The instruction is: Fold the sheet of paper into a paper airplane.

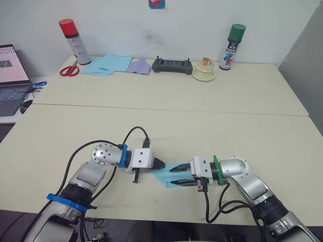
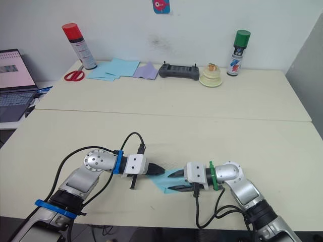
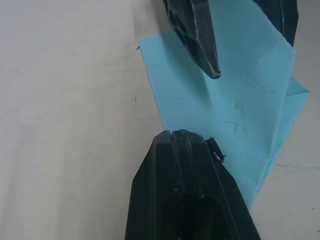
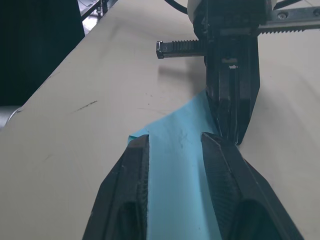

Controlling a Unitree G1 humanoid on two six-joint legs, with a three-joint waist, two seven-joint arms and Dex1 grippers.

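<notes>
The sheet of paper point(image 2: 160, 181), light blue and creased with one flap folded over, lies partly raised near the table's front edge between my two grippers. My left gripper point(image 1: 160, 164) is shut, and its tip rests on the paper's left edge; the left wrist view shows its fingertips point(image 3: 185, 142) together at the paper point(image 3: 235, 100). My right gripper point(image 1: 173, 177) is open, one finger on each side of the paper's right part. In the right wrist view its fingers point(image 4: 135, 175) straddle the blue sheet point(image 4: 175, 170), with the left gripper point(image 4: 232, 115) just beyond.
Along the back of the table are a red spray can point(image 1: 74, 41), scissors point(image 1: 69, 70), a pile of blue sheets point(image 1: 108, 64), a lavender sheet point(image 1: 139, 66), a black controller point(image 1: 172, 65), a cream roll point(image 1: 204, 71) and a green spray can point(image 1: 232, 46). A laptop point(image 1: 11, 75) sits far left.
</notes>
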